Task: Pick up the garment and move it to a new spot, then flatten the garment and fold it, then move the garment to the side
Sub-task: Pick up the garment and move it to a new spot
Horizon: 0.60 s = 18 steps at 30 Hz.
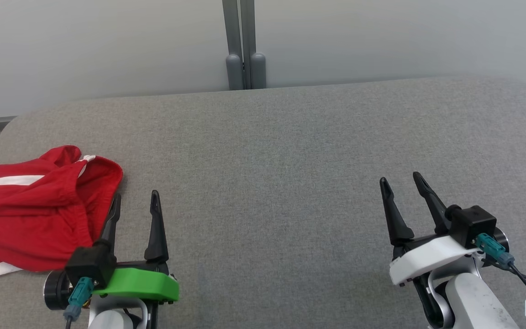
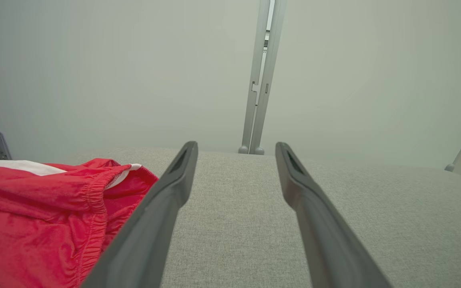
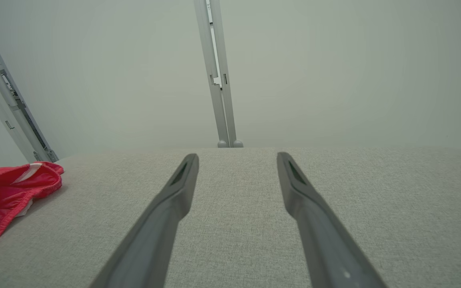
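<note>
As seen from the head, one red garment, white-striped, crumpled at the left end of one grey worktop. Lies just beside the left tool. Two tools over the worktop, each spread wide and empty; right tool well apart from the garment.

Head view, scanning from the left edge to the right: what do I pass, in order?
red garment → left gripper → grey posts at the back → right gripper
</note>
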Available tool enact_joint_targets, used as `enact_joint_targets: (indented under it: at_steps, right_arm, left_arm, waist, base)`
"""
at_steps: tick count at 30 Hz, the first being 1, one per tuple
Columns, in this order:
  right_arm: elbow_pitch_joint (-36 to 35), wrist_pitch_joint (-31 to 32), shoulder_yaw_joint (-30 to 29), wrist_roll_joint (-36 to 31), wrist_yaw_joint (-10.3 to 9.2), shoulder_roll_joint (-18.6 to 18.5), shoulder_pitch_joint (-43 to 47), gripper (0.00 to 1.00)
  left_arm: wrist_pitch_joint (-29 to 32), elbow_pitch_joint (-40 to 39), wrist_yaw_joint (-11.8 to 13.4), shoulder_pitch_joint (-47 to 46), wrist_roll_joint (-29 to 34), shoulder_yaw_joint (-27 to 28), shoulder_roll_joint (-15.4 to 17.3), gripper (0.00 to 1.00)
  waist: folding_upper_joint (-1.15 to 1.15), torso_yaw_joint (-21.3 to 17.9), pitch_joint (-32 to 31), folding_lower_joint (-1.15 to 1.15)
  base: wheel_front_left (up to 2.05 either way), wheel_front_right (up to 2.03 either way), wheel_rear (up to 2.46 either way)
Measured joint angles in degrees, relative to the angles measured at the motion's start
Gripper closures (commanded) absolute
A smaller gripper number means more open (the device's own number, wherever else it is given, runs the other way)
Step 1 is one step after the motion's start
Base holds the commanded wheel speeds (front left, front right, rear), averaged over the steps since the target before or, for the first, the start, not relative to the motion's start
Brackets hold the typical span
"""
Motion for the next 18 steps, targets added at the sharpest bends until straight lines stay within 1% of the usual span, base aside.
enact_joint_targets:
  at_steps: [11, 18]
  right_arm:
    - [0.14, 0.00, 0.31, 0.38, 0.00, -0.16, 0.07, 0.00]
    - [-0.22, -0.01, 0.47, 0.85, 0.00, -0.12, 0.51, 0.00]
  left_arm:
    - [-0.01, 0.90, -0.09, 0.00, -0.60, 0.43, 0.00, 0.00]
    - [-0.01, 1.22, -0.04, -0.01, -1.04, 1.45, 0.01, 0.00]
  waist:
    - [0.00, 0.37, -0.11, 0.00]
    - [0.00, 1.53, -0.11, 0.00]
  base:
    - [0.00, 0.00, 0.00]
    - [0.00, 0.00, 0.00]
